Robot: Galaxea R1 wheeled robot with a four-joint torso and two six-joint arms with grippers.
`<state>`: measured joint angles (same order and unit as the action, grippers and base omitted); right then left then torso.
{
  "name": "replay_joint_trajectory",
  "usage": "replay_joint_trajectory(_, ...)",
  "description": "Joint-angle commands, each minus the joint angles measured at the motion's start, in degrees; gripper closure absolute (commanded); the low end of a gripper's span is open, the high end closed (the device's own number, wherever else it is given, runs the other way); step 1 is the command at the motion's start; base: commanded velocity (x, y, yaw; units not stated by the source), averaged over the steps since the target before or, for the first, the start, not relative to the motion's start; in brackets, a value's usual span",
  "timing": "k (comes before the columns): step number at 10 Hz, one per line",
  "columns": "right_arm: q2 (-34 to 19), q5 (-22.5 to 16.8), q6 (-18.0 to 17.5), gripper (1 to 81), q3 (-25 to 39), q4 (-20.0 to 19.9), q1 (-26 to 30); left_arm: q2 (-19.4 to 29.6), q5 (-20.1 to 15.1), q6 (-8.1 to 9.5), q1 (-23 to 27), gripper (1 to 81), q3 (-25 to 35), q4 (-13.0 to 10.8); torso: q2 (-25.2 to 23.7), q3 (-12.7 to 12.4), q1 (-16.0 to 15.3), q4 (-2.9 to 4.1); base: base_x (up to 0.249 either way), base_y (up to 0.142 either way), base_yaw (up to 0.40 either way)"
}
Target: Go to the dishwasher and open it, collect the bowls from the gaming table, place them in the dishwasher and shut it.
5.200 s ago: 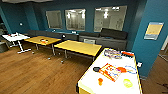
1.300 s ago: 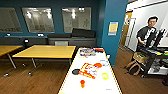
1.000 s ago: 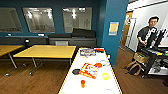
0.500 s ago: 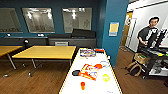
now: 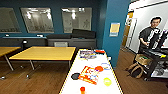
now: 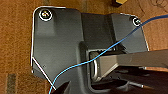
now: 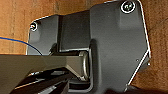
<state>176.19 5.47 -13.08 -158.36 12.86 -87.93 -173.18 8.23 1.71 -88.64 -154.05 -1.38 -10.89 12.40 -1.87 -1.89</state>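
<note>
The long white-topped gaming table (image 5: 75, 86) with yellow edging runs from the bottom of the head view away toward the teal pillar (image 5: 116, 30). On its top lie a flat orange-red printed board (image 5: 88, 75), a dark round disc (image 5: 75, 76) touching the board's left edge, a yellow-green round bowl (image 5: 107, 81) to the right, a pale blue-rimmed bowl (image 5: 105, 66) farther back, a small orange cup (image 5: 82, 89) at the near end, and a patterned sheet (image 5: 87, 54) with a red item (image 5: 100, 51) at the far end. Left of it stands a yellow-topped wooden table (image 5: 45, 53) on brown wood flooring (image 5: 42, 78). A person (image 5: 150, 35) in dark clothes stands at right behind a black control rig (image 5: 157, 51). Both wrist views look down on wood floor; whether either gripper's fingers are spread or pressed together cannot be told.
</note>
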Motion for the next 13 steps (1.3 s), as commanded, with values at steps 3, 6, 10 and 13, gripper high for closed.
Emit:
replay_joint_trajectory(3,-0.82,-2.75,-0.1,1.0,0.08,-0.38,2.18,-0.24,-2.86,-0.04,2.02,1.0,0.24,0.06,0.0,0.0,0.0,0.0,0.149,0.0,0.0)
replay_joint_trajectory(6,-3.96,-1.87,-0.28,1.0,4.88,-0.56,1.66,-0.24,-2.96,0.14,1.93,1.0,0.24,0.06,0.04,0.02,-0.09,0.0,0.075,0.0,0.0)
replay_joint_trajectory(10,-22.23,4.09,-1.33,1.0,31.34,-1.34,0.95,-0.33,-2.6,0.14,2.02,1.0,0.33,-0.38,0.04,0.02,-0.02,0.0,0.0,0.0,0.0)
replay_joint_trajectory(13,-36.03,7.61,-7.13,1.0,41.99,-2.05,1.04,-0.33,-2.52,0.14,2.02,1.0,0.42,-0.47,0.04,0.02,0.0,0.0,0.0,0.0,0.0)
